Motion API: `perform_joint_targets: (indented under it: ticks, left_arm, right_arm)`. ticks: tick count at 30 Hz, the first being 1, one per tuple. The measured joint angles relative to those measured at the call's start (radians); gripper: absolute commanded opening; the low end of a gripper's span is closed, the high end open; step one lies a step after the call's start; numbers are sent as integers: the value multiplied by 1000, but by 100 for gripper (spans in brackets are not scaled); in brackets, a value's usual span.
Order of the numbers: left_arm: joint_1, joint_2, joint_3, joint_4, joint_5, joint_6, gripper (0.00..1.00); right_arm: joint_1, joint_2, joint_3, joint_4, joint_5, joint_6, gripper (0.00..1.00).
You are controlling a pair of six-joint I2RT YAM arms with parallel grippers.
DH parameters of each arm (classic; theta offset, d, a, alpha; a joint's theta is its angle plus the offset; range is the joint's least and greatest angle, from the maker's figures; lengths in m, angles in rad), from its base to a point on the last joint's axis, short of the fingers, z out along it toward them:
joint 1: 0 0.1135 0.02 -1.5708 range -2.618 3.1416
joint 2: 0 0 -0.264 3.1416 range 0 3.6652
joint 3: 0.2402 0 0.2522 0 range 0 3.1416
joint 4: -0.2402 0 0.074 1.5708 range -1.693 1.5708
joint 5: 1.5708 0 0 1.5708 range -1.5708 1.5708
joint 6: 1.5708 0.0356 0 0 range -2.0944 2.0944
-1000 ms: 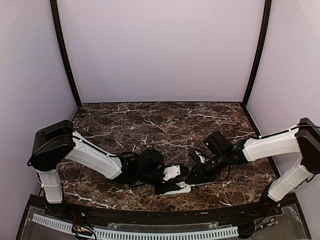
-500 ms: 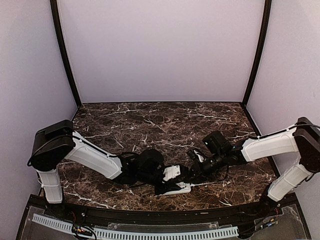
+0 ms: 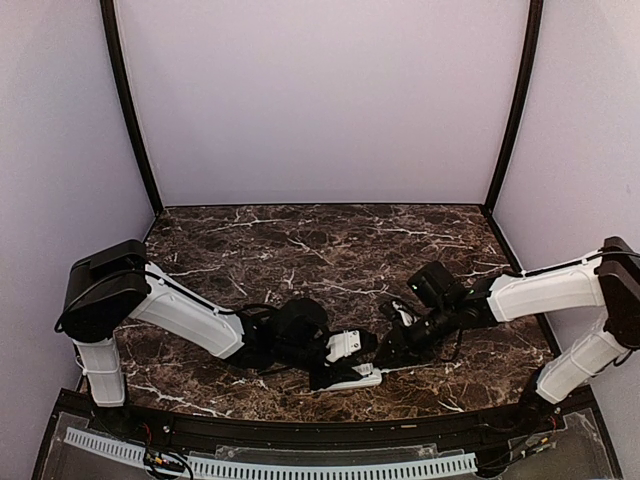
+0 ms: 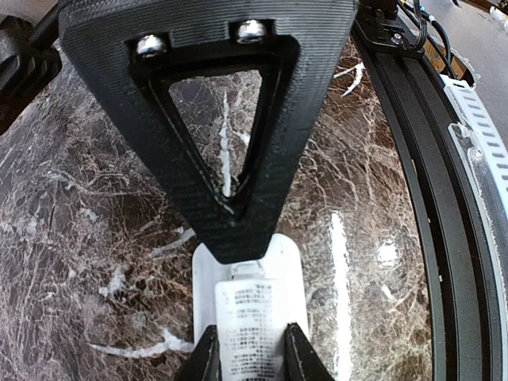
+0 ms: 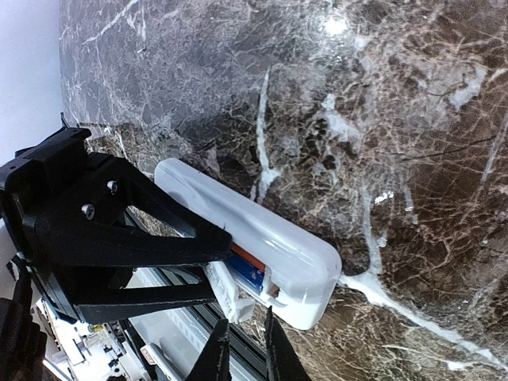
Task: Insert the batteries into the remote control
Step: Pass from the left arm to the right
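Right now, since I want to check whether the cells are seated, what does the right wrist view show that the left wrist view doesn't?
Only the right wrist view: the batteries, a bluish and orange-red patch in the remote control's compartment. Only the left wrist view: the printed label on the remote's back and the black edge rail of the table. Both: the white remote, clamped by the left gripper, lying on the marble table.

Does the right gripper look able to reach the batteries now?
Probably yes: the right gripper sits right by the remote control, whose batteries lie exposed at that end; the left gripper clamps farther along.
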Motion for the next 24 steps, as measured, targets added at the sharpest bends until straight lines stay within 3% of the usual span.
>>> perform_joint_targets:
  ticks: [24]
  left_arm:
    - [0,0,0,-2,0,2,13]
  right_arm:
    - [1,59,-5,76,-42,25,0]
